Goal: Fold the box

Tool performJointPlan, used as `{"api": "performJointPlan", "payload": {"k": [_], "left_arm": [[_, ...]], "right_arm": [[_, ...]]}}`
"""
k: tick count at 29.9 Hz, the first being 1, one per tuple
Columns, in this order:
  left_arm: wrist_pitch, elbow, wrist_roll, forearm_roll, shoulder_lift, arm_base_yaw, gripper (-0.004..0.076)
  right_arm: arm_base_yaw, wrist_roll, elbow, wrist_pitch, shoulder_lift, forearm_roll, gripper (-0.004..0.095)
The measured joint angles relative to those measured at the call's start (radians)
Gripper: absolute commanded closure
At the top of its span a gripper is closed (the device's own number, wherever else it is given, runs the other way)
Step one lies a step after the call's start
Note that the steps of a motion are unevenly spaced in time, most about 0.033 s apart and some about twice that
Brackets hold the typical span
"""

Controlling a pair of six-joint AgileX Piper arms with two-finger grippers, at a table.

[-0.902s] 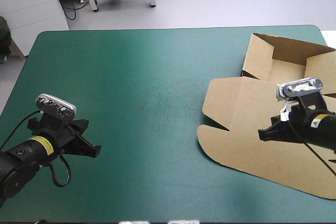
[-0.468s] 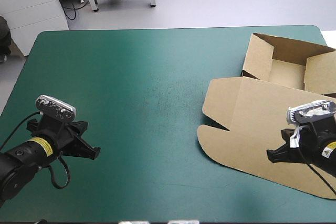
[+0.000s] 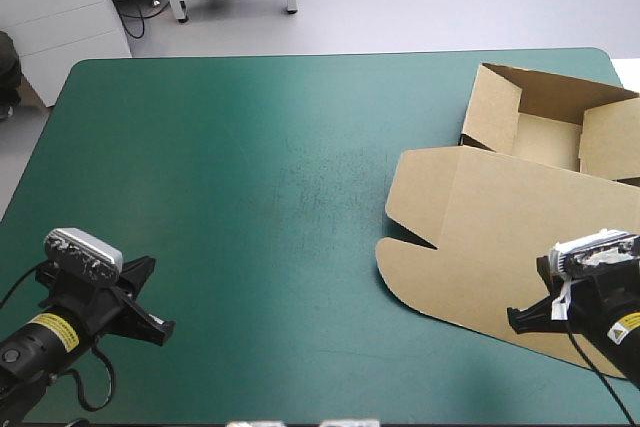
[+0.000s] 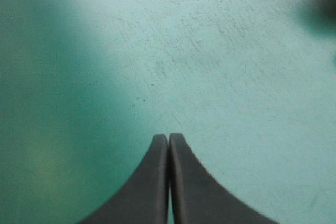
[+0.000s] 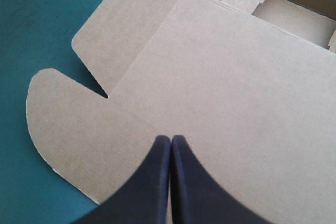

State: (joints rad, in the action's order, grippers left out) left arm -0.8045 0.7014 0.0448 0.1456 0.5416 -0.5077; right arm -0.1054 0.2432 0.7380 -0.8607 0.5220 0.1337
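Both tools are showing closed and empty: left tool (image 4: 168,136) over bare desk (image 3: 250,177), right tool (image 5: 171,137) over the box (image 3: 500,227), lying at the desk's right, lid flat. We are judging it light, stiff board, best gripped at the lid's free edge

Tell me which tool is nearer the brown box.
Right. The right tool hangs over the box, above its flat lid near the near edge; the left tool is far to its left, over bare teal-green cover.
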Motion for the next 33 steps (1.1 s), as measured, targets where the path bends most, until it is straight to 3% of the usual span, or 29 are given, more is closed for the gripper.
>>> {"api": "performJointPlan", "payload": {"k": [9,18,33], "left_arm": [[0.001,-0.114,0.000,-0.047,-0.079,0.000,0.0756],[-0.098,-0.182,-0.001,-0.103,-0.085,0.000,0.0756],[-0.136,-0.222,-0.001,-0.106,-0.085,0.000,0.0756]], "right_arm": [[0.000,0.001,-0.141,-0.002,-0.099,0.015,0.0926],[0.000,0.001,-0.240,-0.100,-0.131,0.084,0.0926],[0.000,0.001,-0.248,-0.108,-0.131,0.090,0.0926]]}}
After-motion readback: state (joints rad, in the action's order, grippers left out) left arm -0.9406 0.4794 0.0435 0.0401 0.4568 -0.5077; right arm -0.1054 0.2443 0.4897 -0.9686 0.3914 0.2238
